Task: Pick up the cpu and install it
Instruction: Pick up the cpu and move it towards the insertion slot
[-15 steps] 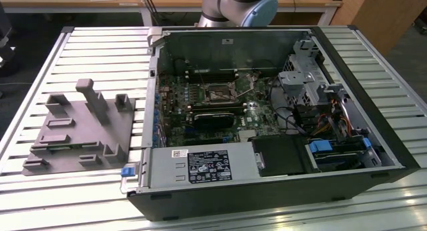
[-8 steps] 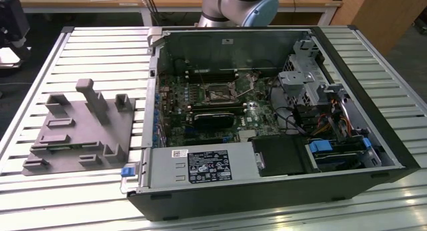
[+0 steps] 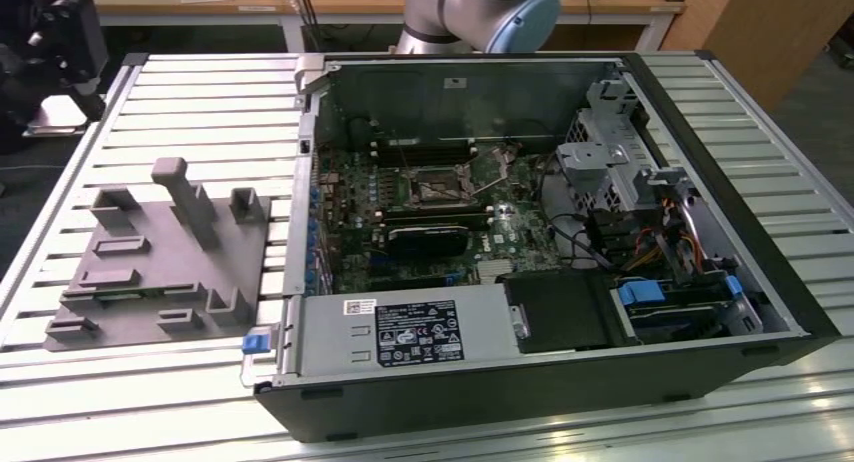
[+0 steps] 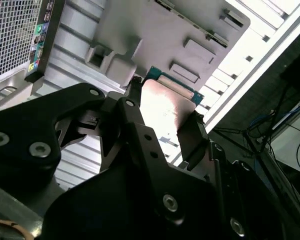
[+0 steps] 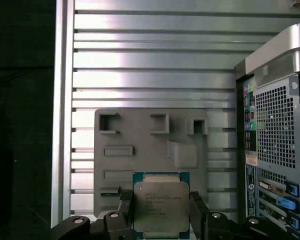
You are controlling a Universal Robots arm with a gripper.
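Currently our black two-finger claw [image 5: 161, 214] pinches the flat silver-grey square cpu [image 5: 161, 197] by its edges, lifted off the grey plastic holder block [image 5: 150, 145]. We'd keep it level for the black square socket frame [image 3: 438, 189], mid-frame in the exterior view.

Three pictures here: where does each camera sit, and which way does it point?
Exterior view: off the arm, looking down on the open computer case and grey holder block on the slatted table; the arm shows at the top.
First wrist view: on the arm, looking past the hand and its cpu at the holder block and the case's rear.
Second wrist view: on the arm, behind the hand's black links, facing the cpu and holder block.
Shared: both wrist views show the hand gripping the cpu.
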